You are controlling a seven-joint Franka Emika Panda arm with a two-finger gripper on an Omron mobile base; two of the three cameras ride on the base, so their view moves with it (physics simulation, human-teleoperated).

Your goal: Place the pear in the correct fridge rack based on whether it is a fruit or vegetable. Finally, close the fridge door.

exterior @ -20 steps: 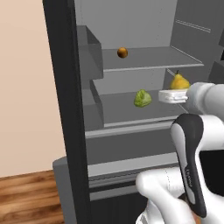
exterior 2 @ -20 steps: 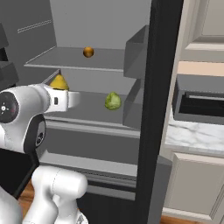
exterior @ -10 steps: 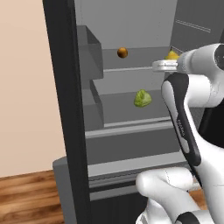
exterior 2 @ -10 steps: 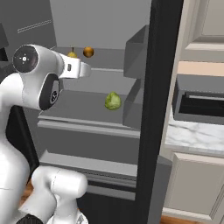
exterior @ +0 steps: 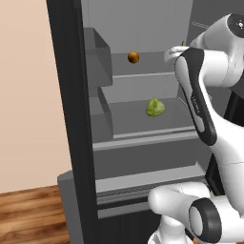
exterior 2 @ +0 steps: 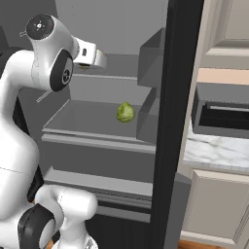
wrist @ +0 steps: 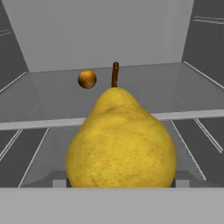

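The claw [exterior 2: 99, 59] holds the pear [wrist: 121, 140] up by the top fridge rack [wrist: 183, 114], near the orange fruit [wrist: 87, 79]. I think it should go in slowly, level, then set the pear down beside that fruit.

We're in a rendered kitchen: open fridge [exterior: 71, 119], marble counter [exterior 2: 219, 151], beige cabinets [exterior 2: 216, 209], wood floor [exterior: 28, 214]

One pear [wrist: 120, 144], centre of the hand view; one orange-brown round fruit [exterior: 133, 57], upper middle; one pale green leafy lump [exterior: 155, 107], centre; two fridge racks [exterior: 143, 74].
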